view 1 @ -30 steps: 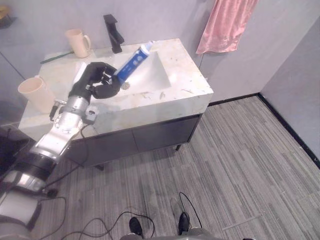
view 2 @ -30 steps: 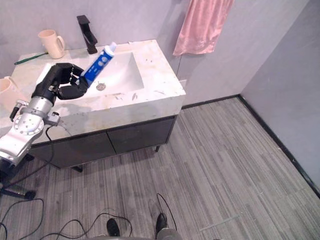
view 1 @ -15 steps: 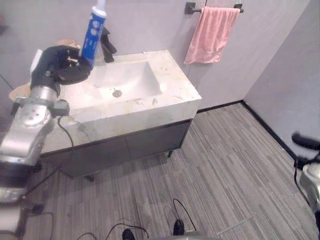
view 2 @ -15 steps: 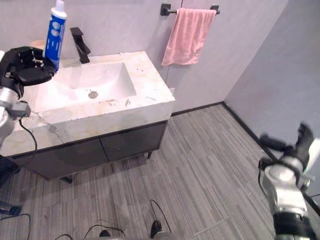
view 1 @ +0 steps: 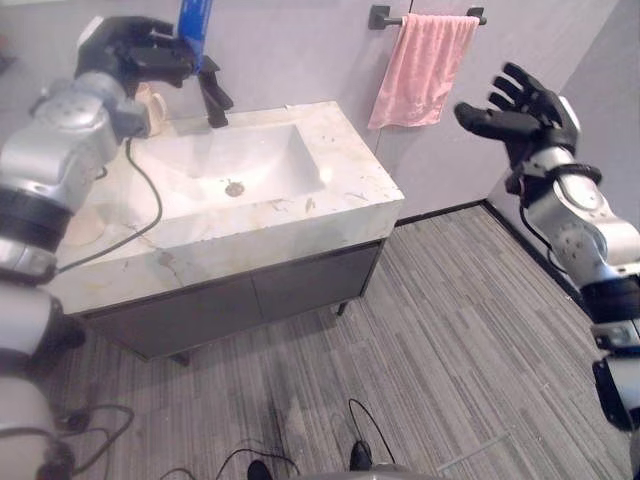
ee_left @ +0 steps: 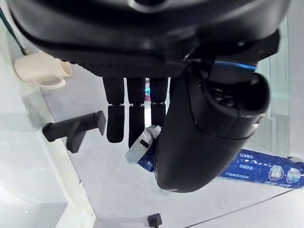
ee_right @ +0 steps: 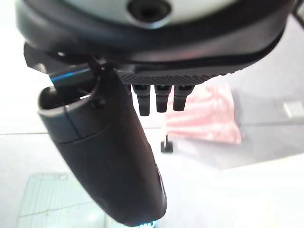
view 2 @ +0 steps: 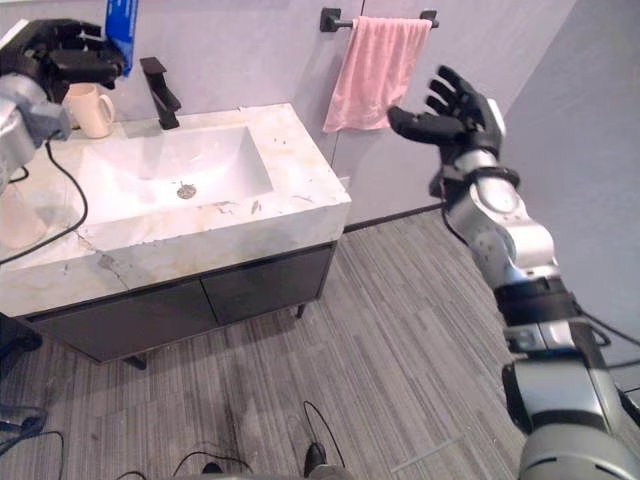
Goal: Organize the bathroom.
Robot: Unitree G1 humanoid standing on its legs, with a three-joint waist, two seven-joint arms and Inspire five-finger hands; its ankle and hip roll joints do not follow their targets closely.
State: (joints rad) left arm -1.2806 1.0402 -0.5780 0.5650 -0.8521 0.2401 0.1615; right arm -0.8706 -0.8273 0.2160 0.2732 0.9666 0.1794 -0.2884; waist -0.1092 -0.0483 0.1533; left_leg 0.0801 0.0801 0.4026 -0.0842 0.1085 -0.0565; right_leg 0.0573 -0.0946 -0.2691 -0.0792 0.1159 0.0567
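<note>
1. Vs 0.5 s ago: left robot hand (view 1: 130,55) has risen further w/ the toothpaste tube (view 1: 196,18), now at the views' top edge above the table (view 1: 350,190); right robot hand (view 1: 520,105) has come up from low at the right edge to chest height near the pink towel (view 1: 420,55); camera itself barely shifted.
2. Left robot hand: fingers and thumb clamped round the blue tube, held upright near the wall, above the cream mug (view 2: 90,108) and just beside the black faucet (view 2: 158,90); left wrist view shows the tube (ee_left: 266,168) past the thumb.
3. Right robot hand: fingers spread apart, straight, holding nothing; palm faces the towel, apart from it.
4. Hidden/cut off: tube's upper part is cut by the frame top, only the lower blue part shows; mug partly behind the left arm in left eye view; a second cream cup (view 2: 18,215) at table's left end is faint, cropped by the edge.
5. Count: 1 tube; 2 cups; 1 faucet; 1 sink basin (view 1: 235,165) w/ 1 drain; 1 towel on 1 rail (view 1: 425,14); 2 robot hands.
</note>
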